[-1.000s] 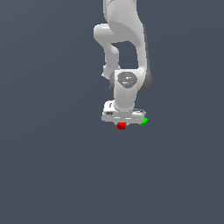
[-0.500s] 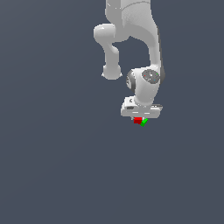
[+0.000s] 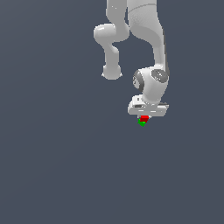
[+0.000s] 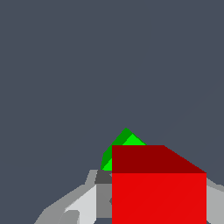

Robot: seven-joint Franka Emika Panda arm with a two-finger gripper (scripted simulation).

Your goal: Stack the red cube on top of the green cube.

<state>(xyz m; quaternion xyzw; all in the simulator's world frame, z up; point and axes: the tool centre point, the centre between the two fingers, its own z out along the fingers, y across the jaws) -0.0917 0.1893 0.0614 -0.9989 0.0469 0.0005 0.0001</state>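
Well, the fingers [image 3: 144,117] are clenched on the red cube's [image 3: 144,118] flat sides, a light rigid block riding just above the green cube [image 3: 141,123].

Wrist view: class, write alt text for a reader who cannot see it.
A large red cube fills the foreground, held between the grey fingers of the tool. A corner of the green cube peeks out behind it, against a plain dark grey-blue background.
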